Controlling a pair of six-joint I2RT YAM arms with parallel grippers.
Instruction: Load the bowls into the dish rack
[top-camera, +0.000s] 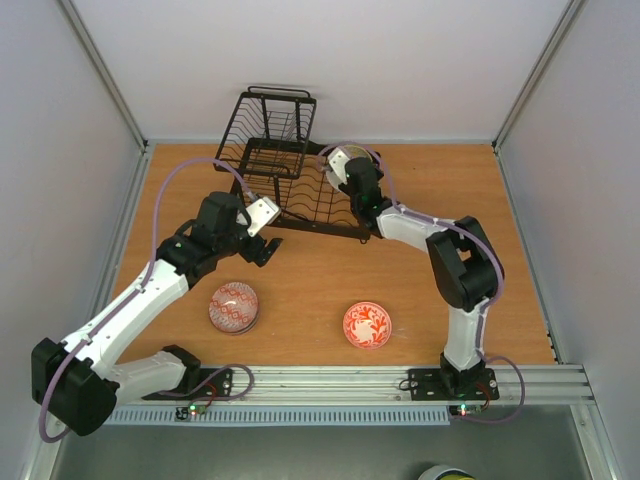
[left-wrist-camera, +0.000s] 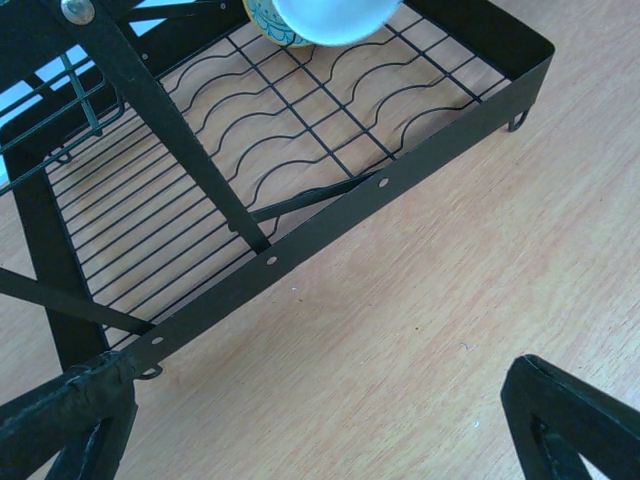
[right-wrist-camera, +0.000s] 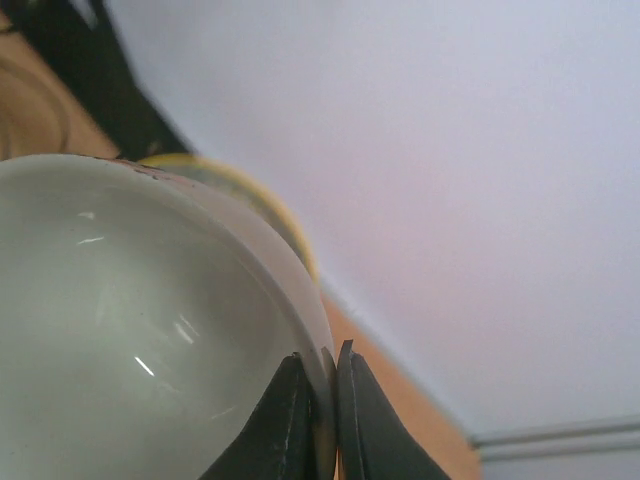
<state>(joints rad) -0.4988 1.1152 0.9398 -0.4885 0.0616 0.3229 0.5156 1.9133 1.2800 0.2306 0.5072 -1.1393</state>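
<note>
The black wire dish rack (top-camera: 270, 165) stands at the back of the table. My right gripper (top-camera: 347, 172) is at the rack's right end, shut on the rim of the mint green bowl (right-wrist-camera: 130, 330), with its fingertips (right-wrist-camera: 295, 400) pinching the edge. The teal-patterned bowl with a yellow rim (right-wrist-camera: 245, 190) sits just behind it. Both show over the rack's base in the left wrist view, mint (left-wrist-camera: 330, 15) and teal-patterned. My left gripper (top-camera: 262, 247) is open and empty over the table by the rack's front edge (left-wrist-camera: 330, 215). The pink-red patterned bowl (top-camera: 234, 307) and the red-and-white bowl (top-camera: 367, 325) rest on the table.
The wooden table (top-camera: 440, 200) is walled by grey panels at the left, back and right. A metal rail (top-camera: 330, 380) runs along the near edge by the arm bases. The rack's raised basket (top-camera: 280, 110) overhangs the back edge.
</note>
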